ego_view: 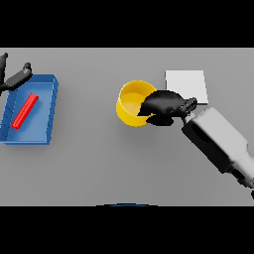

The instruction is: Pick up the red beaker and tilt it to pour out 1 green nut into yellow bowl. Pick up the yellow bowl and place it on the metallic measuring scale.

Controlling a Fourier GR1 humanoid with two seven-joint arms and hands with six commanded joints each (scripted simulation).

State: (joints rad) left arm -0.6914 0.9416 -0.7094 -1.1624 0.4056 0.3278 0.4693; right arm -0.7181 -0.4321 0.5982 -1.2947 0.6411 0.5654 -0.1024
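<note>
One head view looks steeply down on the grey table [124, 168].

We list a grey tabletop [99, 168], plain and matte, carrying everything in view. At its left side we record one blue tray [52, 106], rectangular with low raised walls, set at a slight angle to the tabletop's edge. Inside the tray we note one red bar [25, 110], long and narrow, lying flat on the tray floor on a diagonal, its upper end toward the right, its lower end toward the left.
</note>
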